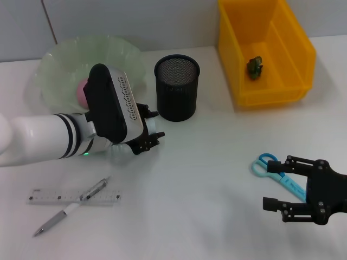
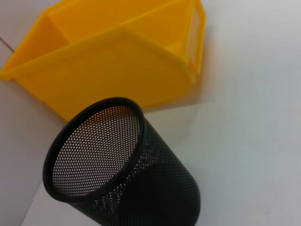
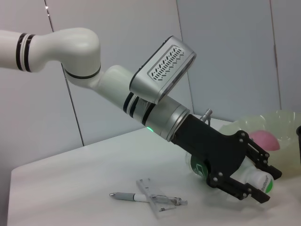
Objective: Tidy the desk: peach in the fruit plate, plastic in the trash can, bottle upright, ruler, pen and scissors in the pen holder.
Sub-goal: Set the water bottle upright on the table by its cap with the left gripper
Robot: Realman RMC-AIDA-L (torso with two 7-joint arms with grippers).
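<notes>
Bottle [image 3: 254,178] lies clamped between the left end effector's [image 3: 249,181] closed fingers, near pen holder [image 1: 177,86].

There were two grippers: the left gripper [image 1: 145,130], whose jaws closed on the one bottle [image 3: 256,179], and the right gripper [image 1: 293,187], whose jaws stood open with the one pair of scissors [image 1: 277,174] just beyond them. Near the left jaws stood one mesh pen holder [image 1: 177,88] and one pale green fruit plate [image 1: 59,65] with one pink peach [image 1: 81,90] in it, while one pen [image 1: 70,206] lay crossed over one clear ruler [image 1: 46,196] a little way from them. Well apart from both pairs of jaws was one yellow bin [image 1: 271,59], with one small green scrap [image 1: 255,67] inside.
</notes>
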